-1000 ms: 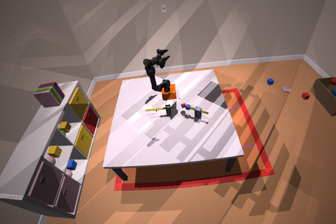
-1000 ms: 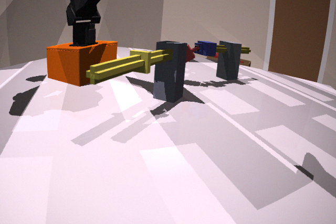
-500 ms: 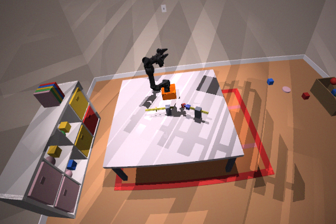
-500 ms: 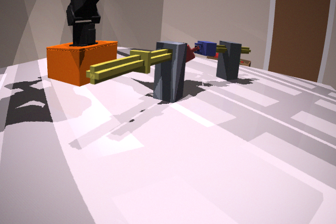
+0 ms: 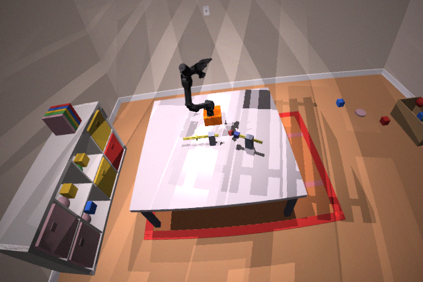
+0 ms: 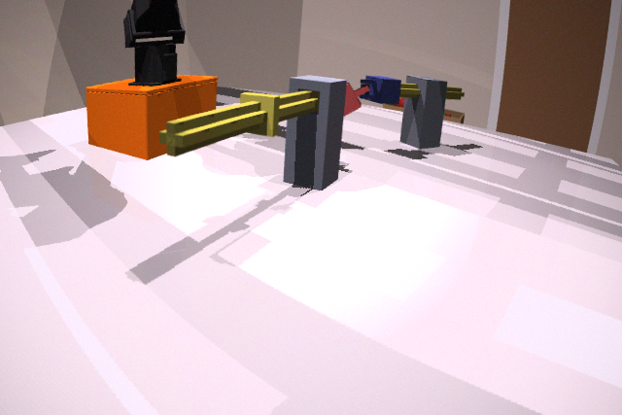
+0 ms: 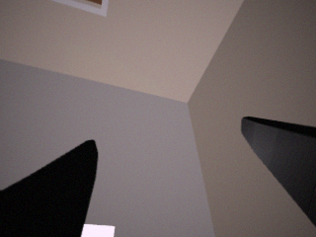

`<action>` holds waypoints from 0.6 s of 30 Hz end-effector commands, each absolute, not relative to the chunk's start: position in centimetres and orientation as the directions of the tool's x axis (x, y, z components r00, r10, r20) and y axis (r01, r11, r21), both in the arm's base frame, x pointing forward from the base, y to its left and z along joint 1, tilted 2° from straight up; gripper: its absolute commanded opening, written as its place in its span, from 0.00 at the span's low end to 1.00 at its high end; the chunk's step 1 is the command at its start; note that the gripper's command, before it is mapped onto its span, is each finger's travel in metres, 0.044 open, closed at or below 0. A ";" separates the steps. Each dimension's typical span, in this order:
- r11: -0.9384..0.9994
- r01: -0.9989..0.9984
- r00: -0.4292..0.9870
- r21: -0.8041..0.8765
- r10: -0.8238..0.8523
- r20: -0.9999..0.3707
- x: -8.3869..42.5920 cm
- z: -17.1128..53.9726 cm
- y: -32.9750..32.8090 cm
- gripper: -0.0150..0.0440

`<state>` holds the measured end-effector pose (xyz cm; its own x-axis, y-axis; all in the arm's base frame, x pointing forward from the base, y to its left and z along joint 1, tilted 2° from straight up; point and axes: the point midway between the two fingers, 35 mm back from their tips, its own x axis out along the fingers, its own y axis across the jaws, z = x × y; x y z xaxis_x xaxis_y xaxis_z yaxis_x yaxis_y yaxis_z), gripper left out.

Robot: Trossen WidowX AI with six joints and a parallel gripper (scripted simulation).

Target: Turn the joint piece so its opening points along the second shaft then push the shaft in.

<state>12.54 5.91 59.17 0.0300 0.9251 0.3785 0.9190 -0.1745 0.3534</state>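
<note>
The red joint piece (image 5: 230,132) (image 6: 352,100) hangs on the blue hinge part (image 5: 236,135) (image 6: 386,89) at the end of the fixed yellow shaft (image 5: 257,141) (image 6: 453,93), which sits in the right grey block (image 5: 249,141) (image 6: 423,117). The red piece looks tilted downward; its opening's exact direction cannot be told. The second yellow shaft (image 5: 188,138) (image 6: 216,130), with a collar (image 6: 271,114), runs through the left grey block (image 5: 212,139) (image 6: 328,136). In the top view, a gap separates its end from the red piece. My gripper (image 5: 207,67) (image 7: 170,135) is open and empty, high above and away from the parts.
My arm stands on an orange base (image 5: 213,120) (image 6: 120,121) behind the shafts, on the white table (image 5: 211,183) (image 6: 351,350). A shelf unit (image 5: 44,183) stands on the floor at left. Small blocks and a box (image 5: 408,118) lie on the floor at right.
</note>
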 end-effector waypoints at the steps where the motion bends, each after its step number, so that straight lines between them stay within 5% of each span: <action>1: -0.200 0.857 0.024 0.474 0.936 0.351 10.1 58.9 6.9 1.00; 18: -0.211 0.517 0.073 0.830 0.976 0.203 3.6 55.9 11.7 1.00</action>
<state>5.00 10.10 56.83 0.0558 0.9669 0.2490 0.6090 -0.2306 0.7589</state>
